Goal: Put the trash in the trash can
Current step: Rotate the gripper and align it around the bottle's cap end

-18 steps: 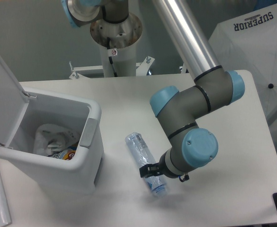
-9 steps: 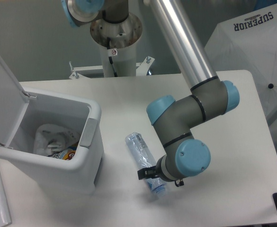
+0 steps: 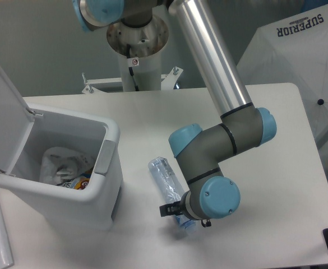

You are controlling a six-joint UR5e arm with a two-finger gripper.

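My gripper [image 3: 174, 210] sits low over the tabletop [image 3: 152, 120] at the near end of the crushed bottle [image 3: 168, 182], with the wrist housing covering most of it from this view. Only a small black part of the fingers [image 3: 167, 209] shows, on the left side of the wrist, touching or just beside the bottle's lower end. I cannot tell whether the fingers are spread or closed on the bottle: the blue wrist cap and grey housing hide the gap between them. The bottle lies flat on the tabletop, long axis running from upper left to lower right, upper end free and in plain view, lower end tucked under my wrist, with a blue-tinted bit showing just below the housing. It lies to the right of the trash can [image 3: 110, 185], near it but apart from its wall. The trash can stands at the left of the tabletop with its lid [image 3: 4, 112] swung up and back, grey tab [image 3: 104, 157] on the side facing the bottle. Inside, the crumpled white wrapper [image 3: 63, 163] rests on the bottom, with a small orange-and-white item beside it near the right wall. A white sheet with the word SUPERIOR hangs at the upper right, off the tabletop.
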